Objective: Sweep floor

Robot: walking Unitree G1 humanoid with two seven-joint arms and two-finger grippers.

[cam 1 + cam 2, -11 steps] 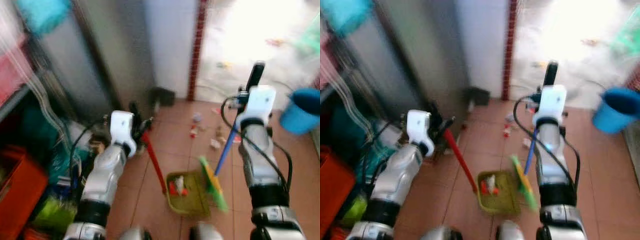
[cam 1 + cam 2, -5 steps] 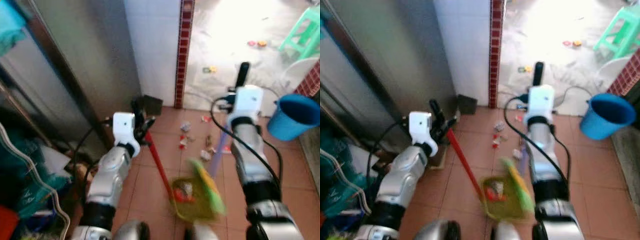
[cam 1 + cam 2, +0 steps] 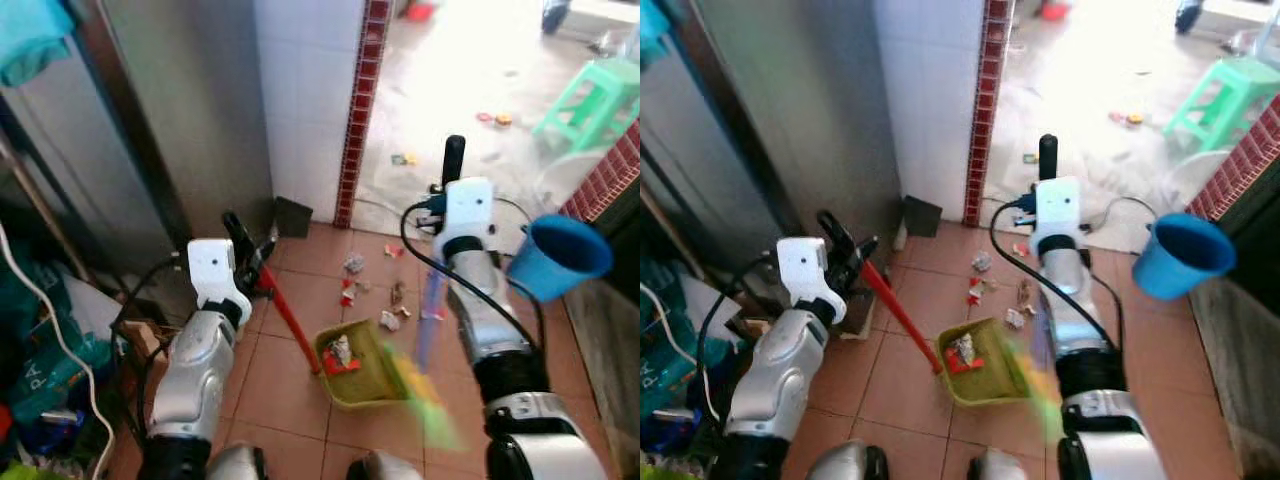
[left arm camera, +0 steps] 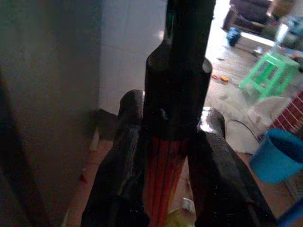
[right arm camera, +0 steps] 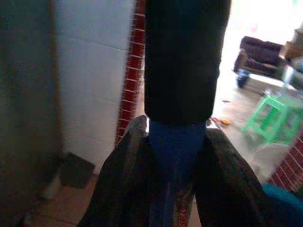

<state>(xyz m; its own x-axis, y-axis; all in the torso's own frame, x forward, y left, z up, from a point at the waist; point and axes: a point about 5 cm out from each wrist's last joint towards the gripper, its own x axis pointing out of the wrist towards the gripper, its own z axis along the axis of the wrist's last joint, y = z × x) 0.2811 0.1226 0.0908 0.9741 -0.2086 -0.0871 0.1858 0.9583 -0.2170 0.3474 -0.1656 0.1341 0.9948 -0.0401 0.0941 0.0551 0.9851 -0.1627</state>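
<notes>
A yellow-green dustpan (image 3: 362, 368) with bits of red and white litter in it rests on the terracotta tiles. My left gripper (image 3: 252, 262) is shut on its red handle (image 3: 290, 322); the left wrist view shows the handle (image 4: 163, 184) between the fingers (image 4: 122, 170). My right gripper (image 3: 449, 195) is shut on the blue broom handle (image 3: 428, 318), seen close in the right wrist view as the blue shaft (image 5: 174, 161) under a black grip. The green broom head (image 3: 425, 400) is blurred just right of the dustpan. Loose litter (image 3: 372, 290) lies on the tiles beyond the pan.
A blue bucket (image 3: 556, 256) stands at the right by a brick wall. A green stool (image 3: 590, 95) stands on the bright concrete beyond the doorway. A grey metal door (image 3: 180, 110) and clutter with cables (image 3: 50, 340) are on the left. A small dark box (image 3: 293, 216) sits against the white wall.
The camera has shifted, with more of the doorway and stool in view. The broom head has swung from over the dustpan to its right side. Both grippers keep their holds.
</notes>
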